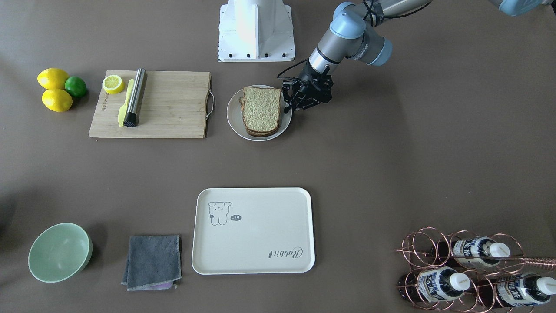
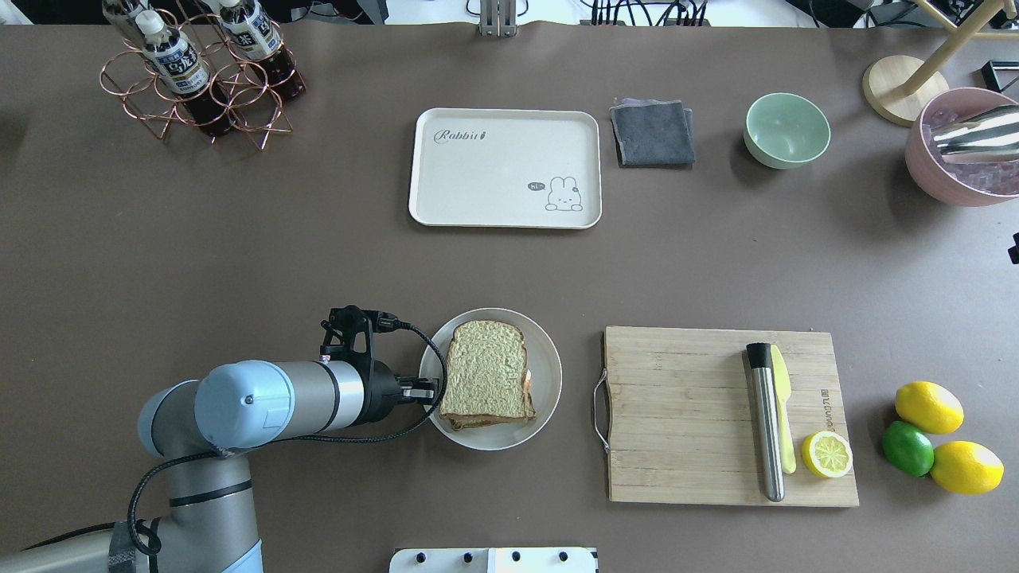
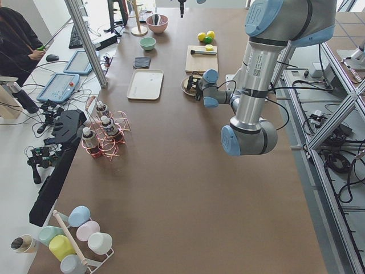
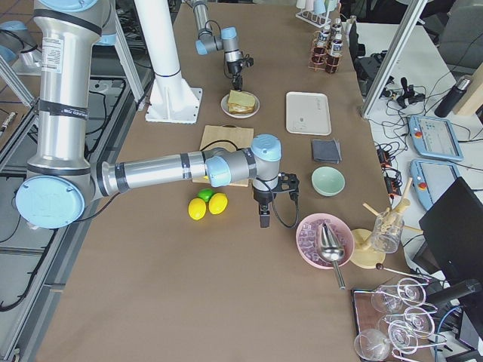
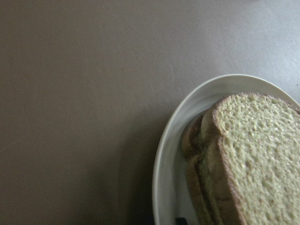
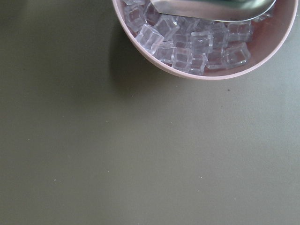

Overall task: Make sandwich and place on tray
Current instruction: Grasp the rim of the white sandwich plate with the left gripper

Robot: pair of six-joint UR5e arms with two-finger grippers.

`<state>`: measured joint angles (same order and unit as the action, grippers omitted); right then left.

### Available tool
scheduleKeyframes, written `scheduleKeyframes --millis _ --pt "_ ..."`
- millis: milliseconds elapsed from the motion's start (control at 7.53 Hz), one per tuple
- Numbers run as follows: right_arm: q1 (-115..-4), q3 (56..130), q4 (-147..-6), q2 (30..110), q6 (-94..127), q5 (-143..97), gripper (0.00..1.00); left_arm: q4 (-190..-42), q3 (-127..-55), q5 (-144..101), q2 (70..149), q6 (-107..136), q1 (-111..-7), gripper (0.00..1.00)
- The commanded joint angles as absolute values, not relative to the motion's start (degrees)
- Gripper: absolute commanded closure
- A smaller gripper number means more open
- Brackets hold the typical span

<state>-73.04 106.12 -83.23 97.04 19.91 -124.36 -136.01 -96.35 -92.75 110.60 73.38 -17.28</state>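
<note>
On my brown table [image 2: 239, 263], the cream tray [image 2: 478, 191] sits on the far side, well apart from the white plate [image 2: 548, 374] near the robot. The sandwich [image 2: 487, 380] lies stacked on that plate. My left gripper [image 2: 422, 391] is just beside the plate's rim; its fingers are nearly closed. The right gripper [image 4: 263, 220] hangs near the pink ice bowl [image 4: 313, 237], and I cannot tell how its fingers stand.

Brown table [image 1: 391, 174] with tray [image 1: 253, 231], plate [image 1: 233, 118], board [image 1: 173, 106]
</note>
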Motion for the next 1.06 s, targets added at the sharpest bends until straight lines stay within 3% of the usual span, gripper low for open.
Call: scheduleKeyframes --millis 0,531,930 --pt "-73.0 106.4 -83.2 97.3 20.2 -124.4 0.0 -136.0 -98.2 -93.5 110.4 73.4 -17.3 1.0" --pt "-73.0 106.5 -83.2 97.6 20.3 -124.5 0.0 -135.0 -100.3 -96.4 110.9 73.9 -18.5 1.0" --pt "-73.1 106.7 -83.2 97.6 20.4 -124.5 0.0 -135.0 -100.2 -96.6 114.1 90.9 -19.9 1.0"
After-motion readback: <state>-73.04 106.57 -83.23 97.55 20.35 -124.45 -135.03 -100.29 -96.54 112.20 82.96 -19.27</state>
